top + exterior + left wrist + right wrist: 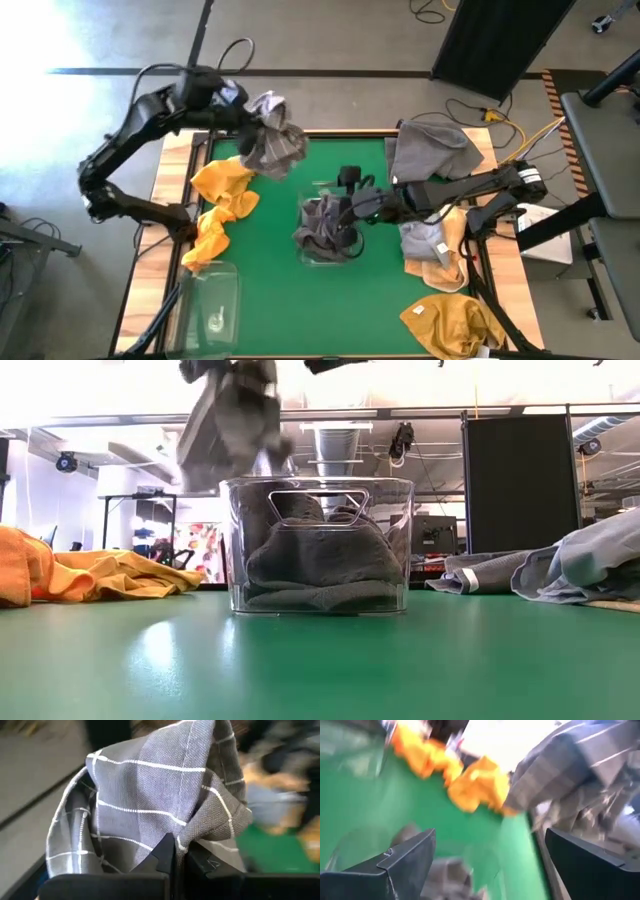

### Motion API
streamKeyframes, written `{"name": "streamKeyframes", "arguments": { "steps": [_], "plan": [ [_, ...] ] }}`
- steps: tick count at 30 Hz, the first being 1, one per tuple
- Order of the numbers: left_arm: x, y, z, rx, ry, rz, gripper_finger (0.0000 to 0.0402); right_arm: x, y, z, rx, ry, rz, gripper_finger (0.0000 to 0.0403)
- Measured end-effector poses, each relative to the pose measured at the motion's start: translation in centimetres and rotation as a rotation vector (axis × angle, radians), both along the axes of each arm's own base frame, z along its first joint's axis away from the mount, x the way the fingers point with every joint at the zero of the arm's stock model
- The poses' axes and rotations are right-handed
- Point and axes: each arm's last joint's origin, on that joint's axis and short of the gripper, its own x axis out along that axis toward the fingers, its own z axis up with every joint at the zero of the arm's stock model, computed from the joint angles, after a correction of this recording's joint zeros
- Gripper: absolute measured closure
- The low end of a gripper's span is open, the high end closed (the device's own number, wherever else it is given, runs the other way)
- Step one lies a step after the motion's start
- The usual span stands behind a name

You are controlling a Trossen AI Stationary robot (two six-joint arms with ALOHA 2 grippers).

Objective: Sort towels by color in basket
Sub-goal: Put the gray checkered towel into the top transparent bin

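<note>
Grey-and-white checked towel pinched in closed left gripper, raised over green worktop. Clear basket of grey towels ahead, below right gripper, spread wide, empty. Best: carry fully over rim before release.

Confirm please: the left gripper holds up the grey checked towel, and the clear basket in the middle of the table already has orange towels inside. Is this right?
Not quite. The clear basket holds dark grey towels, not orange ones; the low view shows this plainly. The orange towels lie on the green table outside it. The rest is right: the left gripper holds up the grey checked towel.
</note>
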Motion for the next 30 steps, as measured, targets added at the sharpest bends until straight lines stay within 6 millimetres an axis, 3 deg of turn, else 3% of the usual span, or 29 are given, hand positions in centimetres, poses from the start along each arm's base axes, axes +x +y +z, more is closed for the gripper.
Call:
{"name": "streamKeyframes", "arguments": {
  "steps": [5,10,16,21,25,30],
  "plan": [
    [1.6,-4.2,1.4,0.048,-0.14,-0.213,0.0401,-0.7,-0.1,2.3,-0.036,-0.121,0.024,0.0035],
    [4.9,-7.9,1.7,0.088,-0.252,-0.402,0.0401,-1.4,-0.9,3.7,-0.058,-0.195,-0.1,0.0035],
    [8.6,-11.9,0.6,0.165,-0.281,-0.596,0.0401,-1.4,-1.0,4.2,-0.014,-0.261,-0.118,0.0035],
    [10.4,-14.3,-0.6,0.222,-0.305,-0.696,0.0402,-1.4,-0.7,4.3,0.039,-0.262,-0.042,0.0044],
    [11.2,-14.9,-3.4,0.263,-0.317,-0.658,0.0402,-1.6,-0.2,3.6,0.076,-0.201,-0.023,0.0097],
    [10.9,-14.5,-7.5,0.298,-0.413,-0.599,0.0401,-2.0,0.1,2.5,0.1,-0.085,-0.017,0.0222]
  ]
}}
